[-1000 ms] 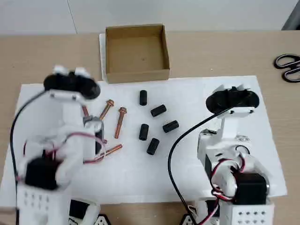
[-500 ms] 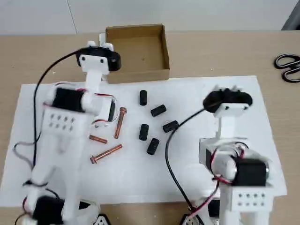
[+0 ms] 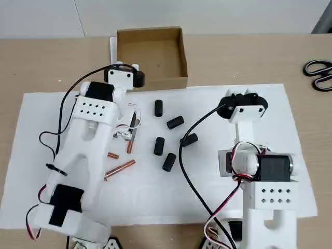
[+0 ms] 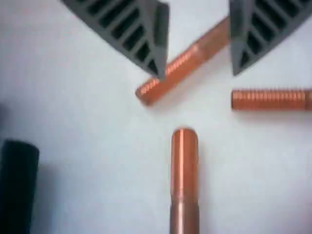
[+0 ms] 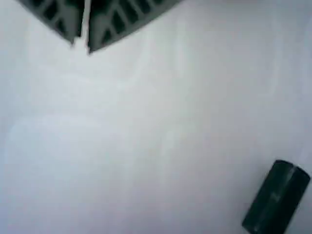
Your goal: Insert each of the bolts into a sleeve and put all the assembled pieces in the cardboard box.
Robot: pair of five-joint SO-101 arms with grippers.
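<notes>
The left arm is still near the cardboard box (image 3: 153,82) and stretches over the bolts (image 3: 119,169), with the left gripper (image 4: 197,70) low above the white sheet (image 3: 259,104). Its jaws stand wide, one on either side of a copper bolt (image 4: 185,62), and two others lie just beside it. The right arm has dipped forward. The right gripper (image 5: 82,43) hangs over the sheet with its jaws all but closed, holding nothing. Five black sleeves (image 3: 159,146) lie loose between the arms, and the box sits beyond them on the table (image 3: 52,62).
</notes>
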